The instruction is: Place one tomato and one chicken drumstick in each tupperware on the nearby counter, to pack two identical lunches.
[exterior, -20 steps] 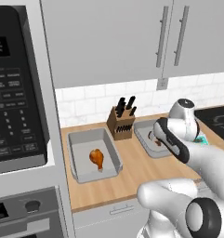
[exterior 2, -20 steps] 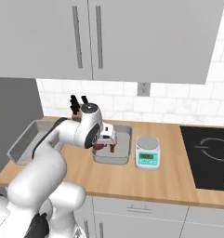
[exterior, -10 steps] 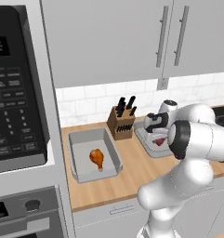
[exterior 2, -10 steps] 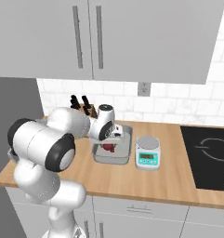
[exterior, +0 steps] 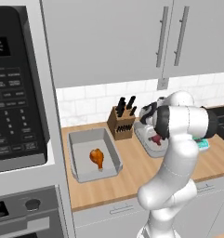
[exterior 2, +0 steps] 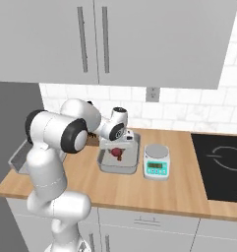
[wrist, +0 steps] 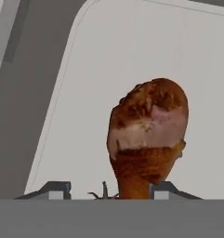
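The counter (exterior: pixel 132 169) is a light tan wooden slab over pale grey cabinet fronts, backed by white tile, with grey wall cabinets (exterior 2: pixel 115 39) above. In the left base view a black microwave (exterior: pixel 18 93) stands at 9 o'clock and a knife block (exterior: pixel 121 122) sits against the wall between the two containers. The left tupperware (exterior: pixel 85 142) holds one chicken drumstick (exterior: pixel 97 158). The right tupperware (exterior 2: pixel 132 150), at 3 o'clock of the block, has a dark red item (exterior 2: pixel 116 154) in it, too small to identify. A small kitchen scale (exterior 2: pixel 156 162) sits just beside it at 3 o'clock, and a black cooktop (exterior 2: pixel 223 165) lies further right. The gripper (exterior 2: pixel 118 146) hangs over the right tupperware; in the hand view a second drumstick (wrist: pixel 148 135) stands between the fingertips (wrist: pixel 55 189) above the pale container floor, and the fingers appear open around it
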Available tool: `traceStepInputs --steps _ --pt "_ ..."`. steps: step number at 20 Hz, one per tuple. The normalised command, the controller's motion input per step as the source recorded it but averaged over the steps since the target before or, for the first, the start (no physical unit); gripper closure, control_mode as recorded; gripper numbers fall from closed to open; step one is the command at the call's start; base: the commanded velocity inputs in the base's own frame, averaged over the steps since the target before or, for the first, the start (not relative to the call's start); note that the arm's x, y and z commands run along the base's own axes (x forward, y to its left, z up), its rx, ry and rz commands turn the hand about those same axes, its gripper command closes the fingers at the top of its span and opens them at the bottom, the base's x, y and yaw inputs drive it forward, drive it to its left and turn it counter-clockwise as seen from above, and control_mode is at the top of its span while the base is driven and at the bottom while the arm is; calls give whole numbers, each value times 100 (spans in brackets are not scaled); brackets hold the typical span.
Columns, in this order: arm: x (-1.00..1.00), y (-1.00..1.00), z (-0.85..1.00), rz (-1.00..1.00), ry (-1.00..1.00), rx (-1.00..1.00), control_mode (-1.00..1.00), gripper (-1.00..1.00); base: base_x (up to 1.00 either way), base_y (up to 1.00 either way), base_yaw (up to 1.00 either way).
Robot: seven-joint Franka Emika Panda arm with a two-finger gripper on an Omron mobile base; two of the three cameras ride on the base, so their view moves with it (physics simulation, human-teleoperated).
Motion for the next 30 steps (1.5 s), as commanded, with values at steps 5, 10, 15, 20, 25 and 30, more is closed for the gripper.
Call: traceStepInputs --steps 5,10,15,20,25,30 --pt "-63 0 -19 11 -12 0 -100 -100 0 0 0" --pt "-78 0 3 7 -12 1 -100 -100 0 0 0" --pt "-65 7 44 2 -3 5 -100 -100 0 0 0" --pt "-53 37 76 0 0 7 -100 -100 0 0 0" --pt "-89 38 35 -7 0 9 -100 -100 0 0 0" --pt "-100 32 23 -16 -1 6 -100 -100 0 0 0"
